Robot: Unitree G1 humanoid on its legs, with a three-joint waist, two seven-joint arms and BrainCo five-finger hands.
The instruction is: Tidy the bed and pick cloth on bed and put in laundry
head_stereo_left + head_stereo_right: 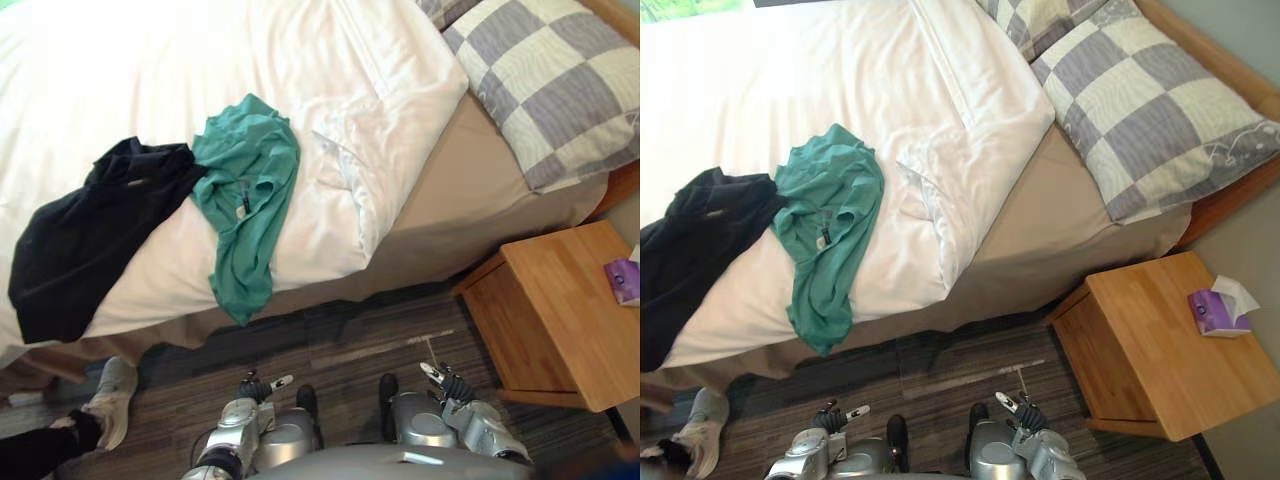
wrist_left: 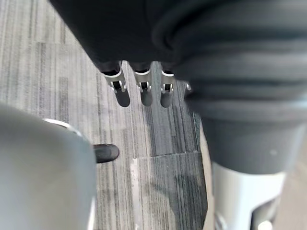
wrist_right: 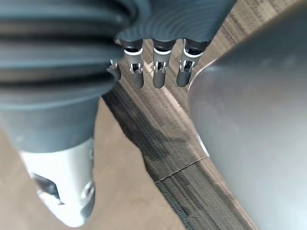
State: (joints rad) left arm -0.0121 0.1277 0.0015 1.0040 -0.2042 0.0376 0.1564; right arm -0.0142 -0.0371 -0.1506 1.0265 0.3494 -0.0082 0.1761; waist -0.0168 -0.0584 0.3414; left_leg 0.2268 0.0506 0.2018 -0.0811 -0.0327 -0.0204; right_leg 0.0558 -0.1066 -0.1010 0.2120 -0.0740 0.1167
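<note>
over floor (image 2: 53, 67): left hand (image 2: 146, 92), right hand (image 3: 159, 73) relaxed (empty)

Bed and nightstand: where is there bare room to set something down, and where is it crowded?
Free: the nightstand beside the tissue box; the tan sheet strip between the folded duvet and the checked pillow; the duvet beyond the clothes. Crowded: the near edge, where the green shirt and black garment lie touching.

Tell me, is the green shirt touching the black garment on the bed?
Touching. The left eye view shows the green shirt lying against the black garment, with no gap between them.
</note>
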